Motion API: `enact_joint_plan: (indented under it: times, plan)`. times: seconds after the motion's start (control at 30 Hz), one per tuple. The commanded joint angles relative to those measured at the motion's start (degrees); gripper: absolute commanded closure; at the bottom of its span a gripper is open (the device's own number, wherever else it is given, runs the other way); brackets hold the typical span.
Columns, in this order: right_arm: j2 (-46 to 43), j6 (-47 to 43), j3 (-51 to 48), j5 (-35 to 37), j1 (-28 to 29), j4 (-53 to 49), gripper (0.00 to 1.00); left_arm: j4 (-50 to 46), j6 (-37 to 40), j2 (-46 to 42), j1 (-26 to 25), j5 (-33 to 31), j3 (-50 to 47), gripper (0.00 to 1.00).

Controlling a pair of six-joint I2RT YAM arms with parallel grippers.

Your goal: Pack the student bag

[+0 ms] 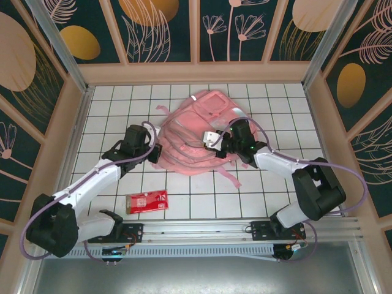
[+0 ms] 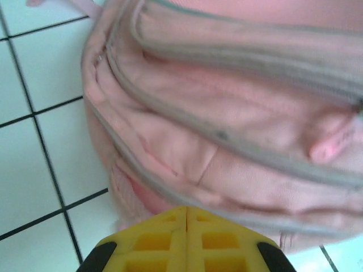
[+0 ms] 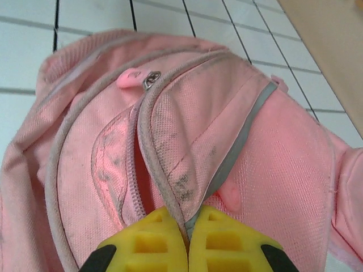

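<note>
The left gripper (image 2: 186, 220) sits at the left edge of the student bag (image 1: 187, 131), its yellow fingers pressed together above the pink cloth. No fold is caught between them. Near of it, a flat red packet (image 1: 147, 201) lies alone on the white tiled table (image 1: 110, 110), well apart from the bag.

The bag lies slumped flat in the middle of the table, its straps trailing over the tiles. It looks light, limp and wrinkled, so it will likely sag and fold wherever it is lifted, and one held point will not keep a pocket open. The thin fabric offers little to hold; the firmer zip rims and seams are the better places to grip.

On the right side of the bag, the right gripper (image 3: 187, 225) has its fingers closed on the rim of a flap where the silvery strip (image 3: 241, 139) runs into them, beside a partly open zip (image 3: 136, 170). A pink zip pull (image 3: 129, 77) lies further along that rim.
</note>
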Motion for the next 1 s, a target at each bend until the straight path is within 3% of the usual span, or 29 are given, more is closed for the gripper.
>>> enact_joint_plan:
  times: [0.0, 0.07, 0.1, 0.13, 0.17, 0.27, 0.43, 0.53, 0.67, 0.83, 0.97]
  plan:
    - [-2.3, -3.2, -0.4, 2.6, -1.3, -6.6, 0.97, 5.2, 7.1, 1.8, -0.3, 8.8, -0.8, 1.00]
    - [-4.3, 0.6, -1.0, -2.0, -1.3, -3.5, 0.99, 6.6, 5.9, 3.1, -0.3, 15.0, 0.0, 1.00]
    - [-5.3, 2.1, -1.5, -3.3, -1.3, -1.6, 1.00, 7.1, 5.7, 3.4, -0.4, 18.5, 0.3, 0.88]
    - [-6.2, 3.4, -1.8, -4.4, -1.3, -0.2, 1.00, 8.5, 5.3, 3.1, -0.8, 21.4, 0.1, 0.65]
    - [-6.8, 3.8, -1.9, -5.3, -1.4, 0.2, 1.00, 11.0, 5.0, 2.3, -1.5, 22.2, -0.7, 0.51]
    - [-7.7, 3.1, -1.0, -7.8, -2.2, -2.1, 1.00, 17.6, 7.5, 0.6, -2.9, 20.4, -3.1, 0.34]
    - [-8.0, 0.2, 0.0, -10.0, -2.6, -6.3, 1.00, 20.2, 21.5, 6.0, -2.9, 21.1, -1.5, 0.33]
    - [-8.0, 0.3, 0.3, -11.0, -2.6, -7.0, 1.00, 21.2, 24.9, 10.1, -3.0, 20.7, 0.6, 0.35]
    - [-8.5, -0.4, 0.3, -11.0, -2.6, -8.1, 1.00, 18.1, 34.5, 13.3, -3.1, 31.3, 2.5, 0.41]
    - [-9.5, -1.4, 0.4, -10.9, -2.5, -9.8, 1.00, 23.6, 37.6, 13.0, -3.4, 34.1, -0.3, 0.43]
    - [-10.3, -1.5, -0.1, -11.3, -2.2, -10.1, 1.00, 24.0, 36.1, 15.6, -3.3, 33.8, 1.6, 0.54]
